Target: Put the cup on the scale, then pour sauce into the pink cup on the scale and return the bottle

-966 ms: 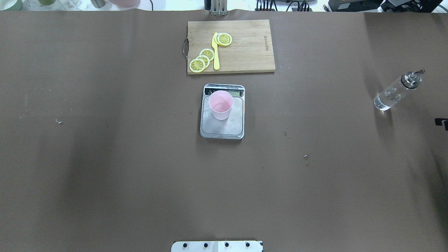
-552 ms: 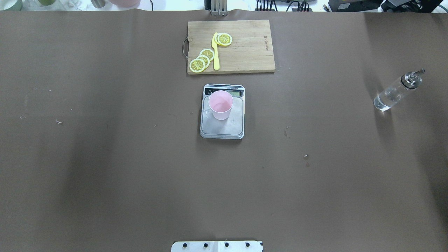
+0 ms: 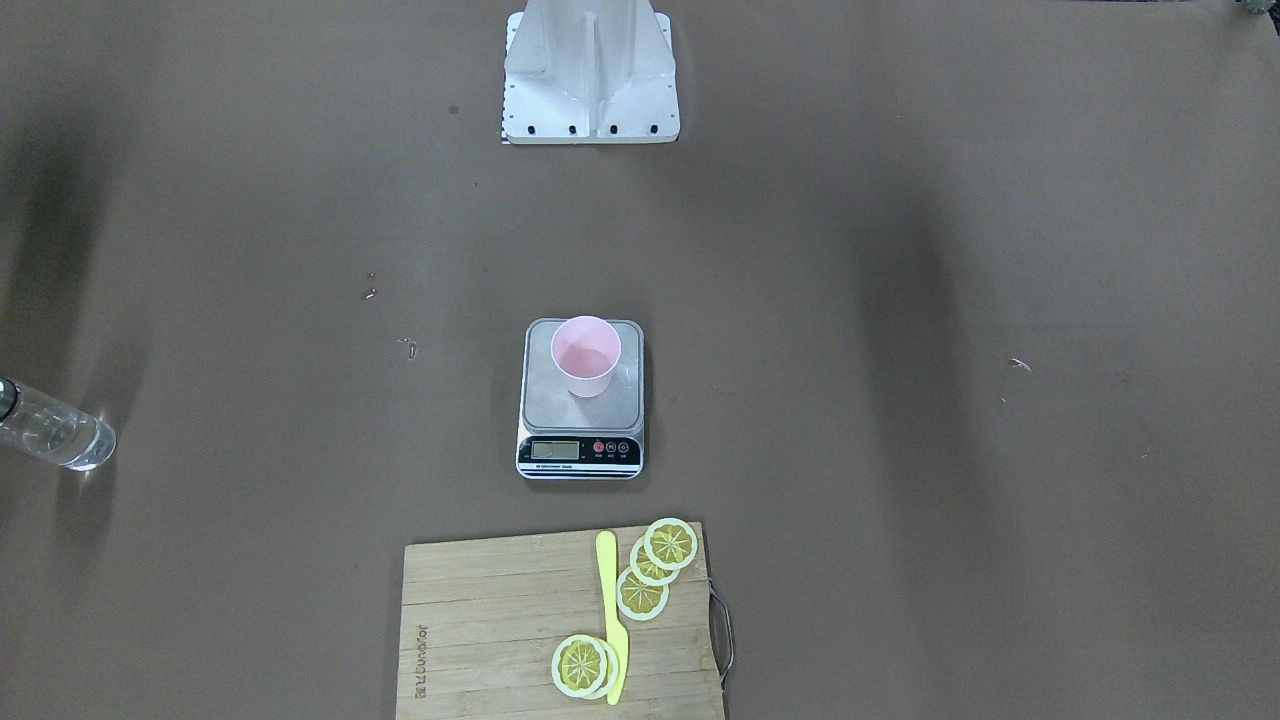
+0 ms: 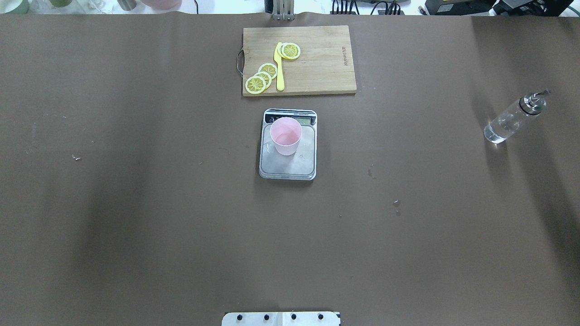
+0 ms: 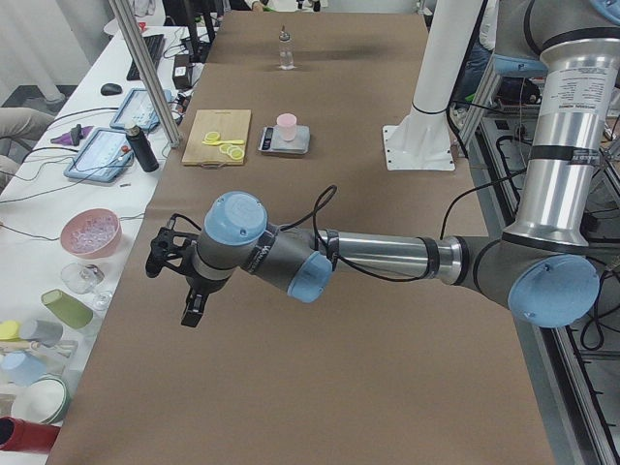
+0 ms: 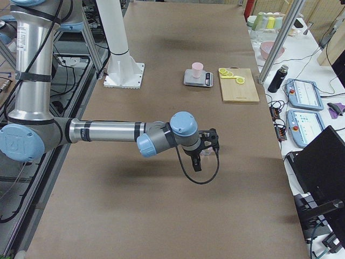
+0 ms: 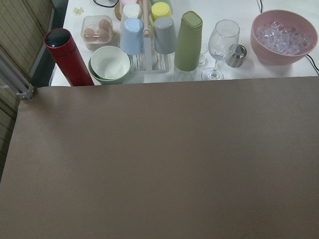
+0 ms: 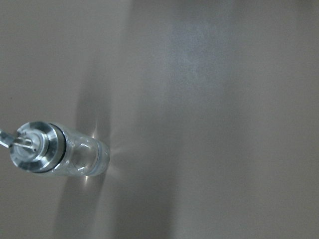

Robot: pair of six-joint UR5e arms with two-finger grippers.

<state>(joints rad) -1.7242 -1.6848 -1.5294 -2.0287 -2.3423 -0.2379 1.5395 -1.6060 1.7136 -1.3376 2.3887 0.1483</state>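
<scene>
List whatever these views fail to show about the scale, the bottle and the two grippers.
1. Scale display: the digits are too small to read in the front-facing view. In the overhead view the cup partly covers it.
2. Bottle: its spout is cut off by the front-facing view's left edge.
3. Left gripper, right gripper: seen only in the side views, where both are open.
</scene>
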